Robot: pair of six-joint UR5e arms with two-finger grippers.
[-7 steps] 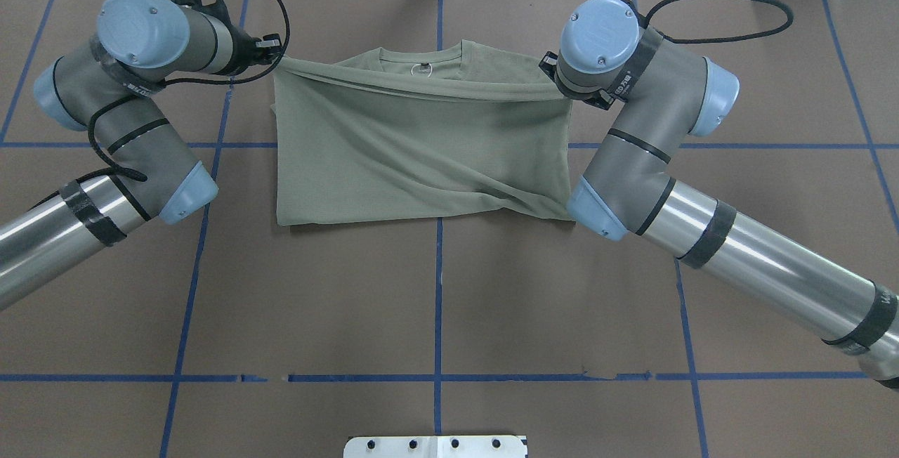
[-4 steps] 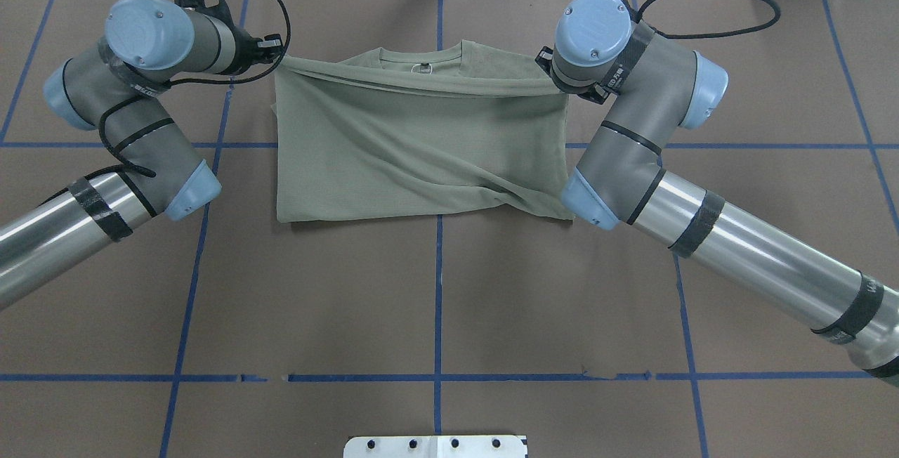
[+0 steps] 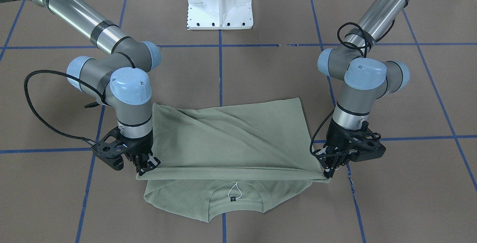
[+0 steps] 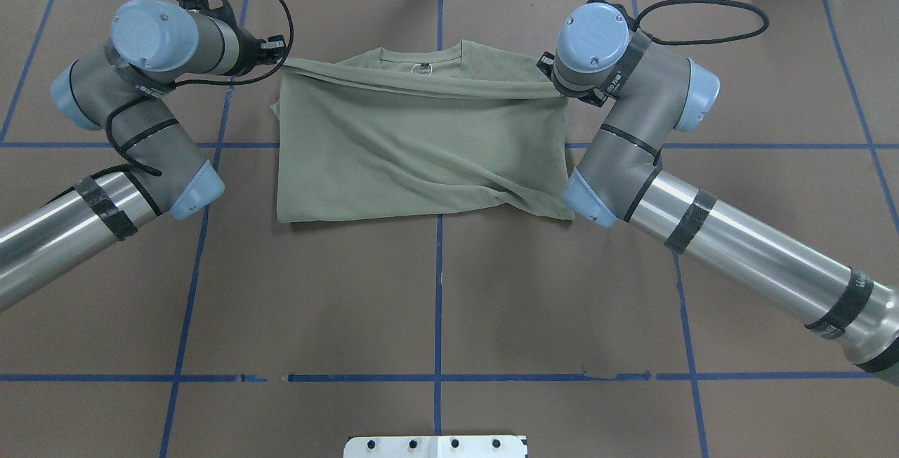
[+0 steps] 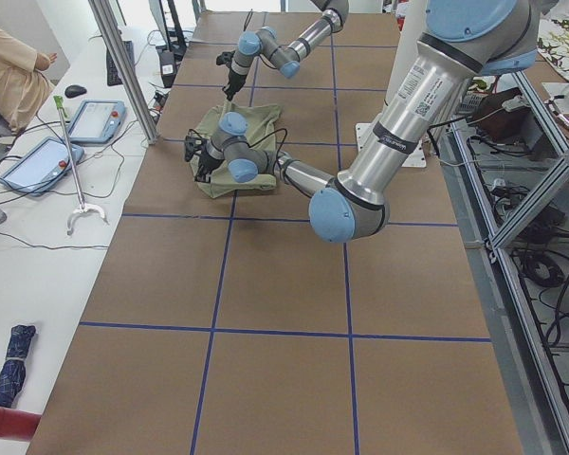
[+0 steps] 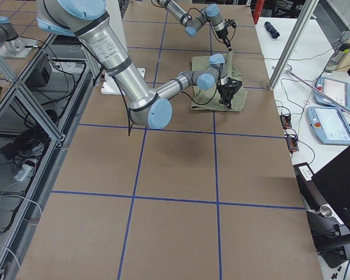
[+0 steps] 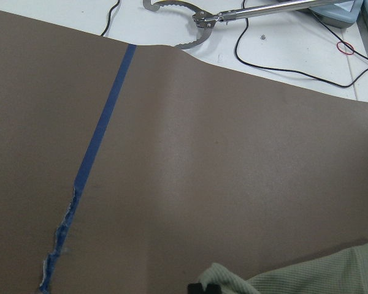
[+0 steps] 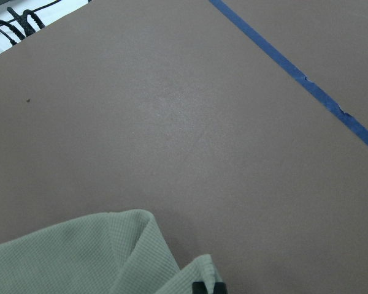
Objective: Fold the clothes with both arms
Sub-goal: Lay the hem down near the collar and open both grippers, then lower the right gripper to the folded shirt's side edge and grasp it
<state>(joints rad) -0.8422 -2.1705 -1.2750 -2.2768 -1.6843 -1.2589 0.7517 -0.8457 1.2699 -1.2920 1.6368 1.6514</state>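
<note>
Sage-green knit shirt (image 3: pixel 231 138) lies on the brown table (image 3: pixel 261 71), its long axis running from one pincer to the other. Its ribbed collar (image 3: pixel 234 208) (white loop (image 3: pixel 234 191) inside) points away from the robot. The lower half is doubled over the chest, lightly creased. The left pincer (image 3: pixel 328 171) and right pincer (image 3: pixel 147 166) each pinch one end of the raised folded edge, with the collar just beyond them.

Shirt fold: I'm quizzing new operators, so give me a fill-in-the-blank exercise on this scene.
The shirt is ____ in colour.
The left hand and right hand each pinch a ____ of its folded layer.
Its white loop sits inside the ____.
The tape on the table is ____.
Missing: green; corner; collar; blue.
</note>
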